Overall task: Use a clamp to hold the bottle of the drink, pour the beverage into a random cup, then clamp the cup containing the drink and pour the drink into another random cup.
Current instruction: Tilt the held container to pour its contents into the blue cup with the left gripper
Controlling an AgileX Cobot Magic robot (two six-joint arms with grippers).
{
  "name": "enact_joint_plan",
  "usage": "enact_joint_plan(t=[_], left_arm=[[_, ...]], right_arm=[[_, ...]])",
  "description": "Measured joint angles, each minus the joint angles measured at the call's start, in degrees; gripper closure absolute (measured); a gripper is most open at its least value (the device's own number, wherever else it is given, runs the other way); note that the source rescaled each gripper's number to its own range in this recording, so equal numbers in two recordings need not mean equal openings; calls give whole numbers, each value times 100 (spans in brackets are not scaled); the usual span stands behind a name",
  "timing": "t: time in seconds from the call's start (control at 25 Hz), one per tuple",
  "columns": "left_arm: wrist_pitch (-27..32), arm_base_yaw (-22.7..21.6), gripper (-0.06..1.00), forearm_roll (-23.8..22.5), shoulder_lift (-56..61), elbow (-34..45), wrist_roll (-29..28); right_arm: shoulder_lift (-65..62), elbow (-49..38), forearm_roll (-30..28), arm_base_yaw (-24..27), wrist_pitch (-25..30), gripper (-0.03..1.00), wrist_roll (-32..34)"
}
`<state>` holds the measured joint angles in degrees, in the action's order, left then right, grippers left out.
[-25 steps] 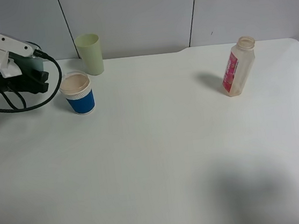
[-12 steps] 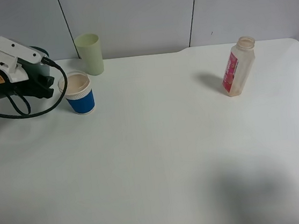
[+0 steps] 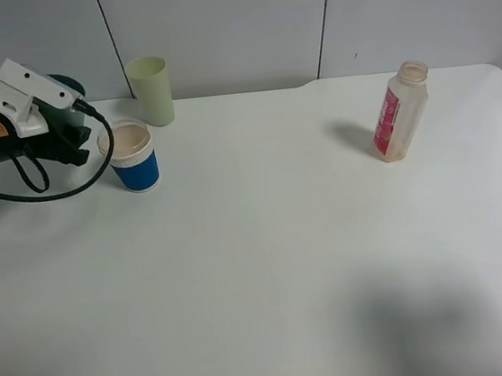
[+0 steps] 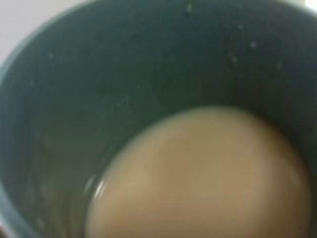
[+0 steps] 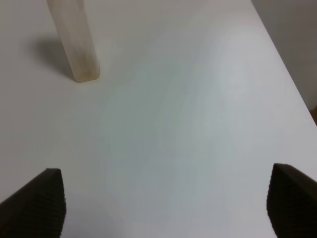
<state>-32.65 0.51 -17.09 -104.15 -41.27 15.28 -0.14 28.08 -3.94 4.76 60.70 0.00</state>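
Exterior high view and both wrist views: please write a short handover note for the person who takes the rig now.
Left gripper: shut on the plain teal tumbler, which holds pale beige milky beverage, beside the short blue paper cup.
Right gripper: fingers open, empty.
Small clear plastic bottle with red label: upright at the right, not held.
Done: bottle poured into tumbler.
Left: pour tumbler into paper cup; whether it already holds drink I cannot tell.
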Motion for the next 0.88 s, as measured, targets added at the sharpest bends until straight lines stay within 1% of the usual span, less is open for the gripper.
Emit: enact_joint_plan(t=[0.16,0.28,0.52,0.72,0.88], left_arm=[[21,0,94,-2,0,-44,89],[44,0,94,-66,-7,-265,115],[93,0,94,-189,-7,-267,120],[104,155,94,-212,-7,-267,278],[104,188,94,-206,-27,-267,393]], right_arm=[[0,0,0,0,0,30,0],[0,0,0,0,0,30,0],[0,0,0,0,0,30,0],[0,0,0,0,0,30,0],[0,0,0,0,0,30,0]])
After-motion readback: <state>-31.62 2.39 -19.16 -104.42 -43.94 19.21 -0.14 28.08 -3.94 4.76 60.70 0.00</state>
